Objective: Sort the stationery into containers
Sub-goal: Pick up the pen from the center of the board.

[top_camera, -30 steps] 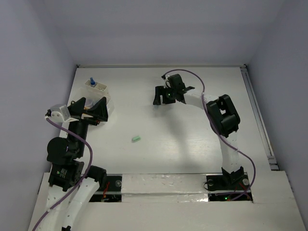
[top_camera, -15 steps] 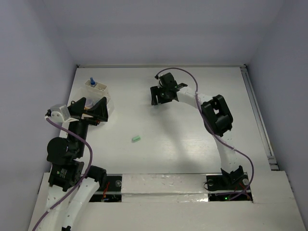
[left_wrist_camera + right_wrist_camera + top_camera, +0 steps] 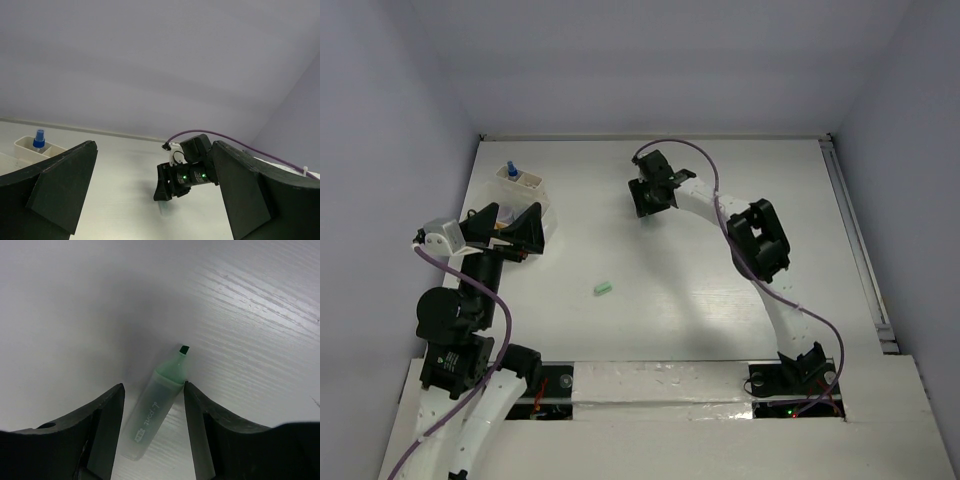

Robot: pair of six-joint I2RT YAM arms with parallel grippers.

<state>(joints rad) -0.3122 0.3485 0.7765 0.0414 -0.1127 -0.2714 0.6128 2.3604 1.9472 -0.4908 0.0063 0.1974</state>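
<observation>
A pale green marker [image 3: 155, 410] lies uncapped on the table between the fingers of my right gripper [image 3: 154, 390]. The right finger touches its collar, while a gap remains at the left finger, so the gripper is open around it. From above, the right gripper [image 3: 646, 195] is at mid-table toward the back and hides the marker. A small green eraser [image 3: 603, 288] lies alone nearer the front. At the left stands a white container [image 3: 527, 186] holding a blue-capped bottle [image 3: 510, 171]. My left gripper [image 3: 510, 230] hovers wide open just in front of it, holding nothing.
The left wrist view looks across the table, with the container [image 3: 34, 149] at its left and the right gripper [image 3: 172, 187] lowered onto the table. A purple cable [image 3: 705, 175] loops over the right arm. A rail [image 3: 855, 240] runs along the table's right edge.
The right arm has moved left along the back of the table, and its jaws have narrowed around the green marker. The left arm has not moved.
</observation>
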